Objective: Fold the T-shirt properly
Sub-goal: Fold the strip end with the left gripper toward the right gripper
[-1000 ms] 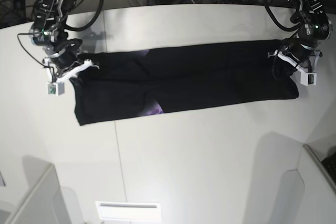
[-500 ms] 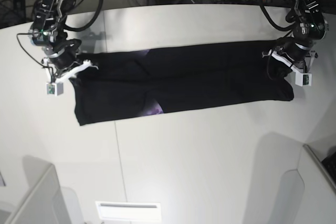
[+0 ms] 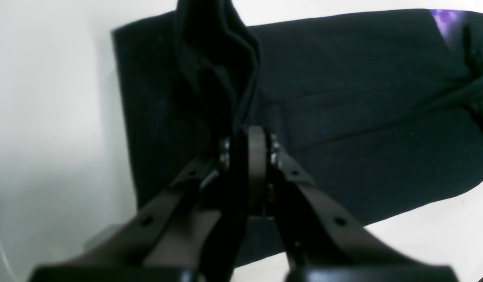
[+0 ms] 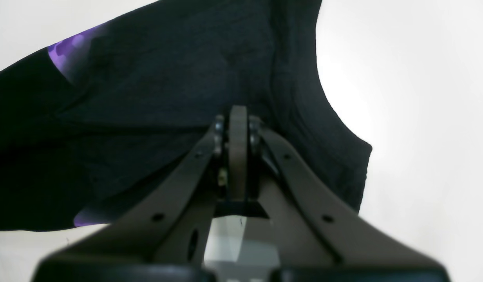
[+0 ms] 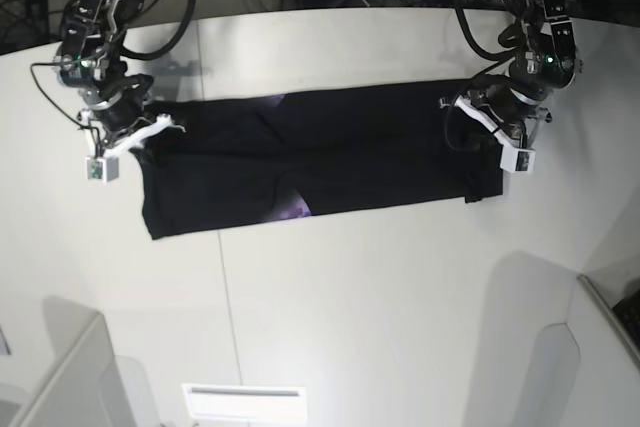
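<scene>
- Left hand (image 3: 247, 156) pinches a raised fold of the T-shirt (image 5: 320, 157), jaws pressed together on the black cloth; I judge this grip lets me carry that end across the rest.
- My right hand (image 4: 238, 129) is pressed shut at the other end, seemingly on the cloth, though I cannot make out a held fold; it looks like an anchor.
- Both arms reach down from the far side, wrists bent over the cloth.
- It lies as a long band across the white counter (image 5: 380, 307).
</scene>
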Available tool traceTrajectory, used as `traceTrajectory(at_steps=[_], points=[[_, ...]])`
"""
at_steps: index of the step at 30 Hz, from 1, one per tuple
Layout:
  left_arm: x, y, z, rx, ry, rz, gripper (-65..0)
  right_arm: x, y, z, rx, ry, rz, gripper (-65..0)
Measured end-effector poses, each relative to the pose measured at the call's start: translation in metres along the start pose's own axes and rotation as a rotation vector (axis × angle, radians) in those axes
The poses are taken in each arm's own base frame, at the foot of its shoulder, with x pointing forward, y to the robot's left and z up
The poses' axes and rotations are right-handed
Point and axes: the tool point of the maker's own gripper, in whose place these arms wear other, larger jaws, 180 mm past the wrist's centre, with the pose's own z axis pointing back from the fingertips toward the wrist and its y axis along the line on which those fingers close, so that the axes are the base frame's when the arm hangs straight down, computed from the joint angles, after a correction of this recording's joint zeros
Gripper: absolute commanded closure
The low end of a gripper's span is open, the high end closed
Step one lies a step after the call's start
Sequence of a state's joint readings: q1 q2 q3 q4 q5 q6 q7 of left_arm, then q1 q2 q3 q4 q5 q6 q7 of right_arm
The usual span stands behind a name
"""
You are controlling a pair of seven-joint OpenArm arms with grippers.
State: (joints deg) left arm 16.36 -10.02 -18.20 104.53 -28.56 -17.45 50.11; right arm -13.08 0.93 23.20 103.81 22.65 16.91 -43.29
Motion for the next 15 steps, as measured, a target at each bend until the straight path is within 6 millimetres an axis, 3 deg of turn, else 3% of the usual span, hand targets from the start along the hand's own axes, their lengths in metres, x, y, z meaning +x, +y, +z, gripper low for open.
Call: traceTrajectory(at_steps=[15], points=[[-0.002,-0.048,-0.016,-0.097,0.012,0.013,0.0,0.0,0.0,0.0,0.0,0.0,0.0,0.0]])
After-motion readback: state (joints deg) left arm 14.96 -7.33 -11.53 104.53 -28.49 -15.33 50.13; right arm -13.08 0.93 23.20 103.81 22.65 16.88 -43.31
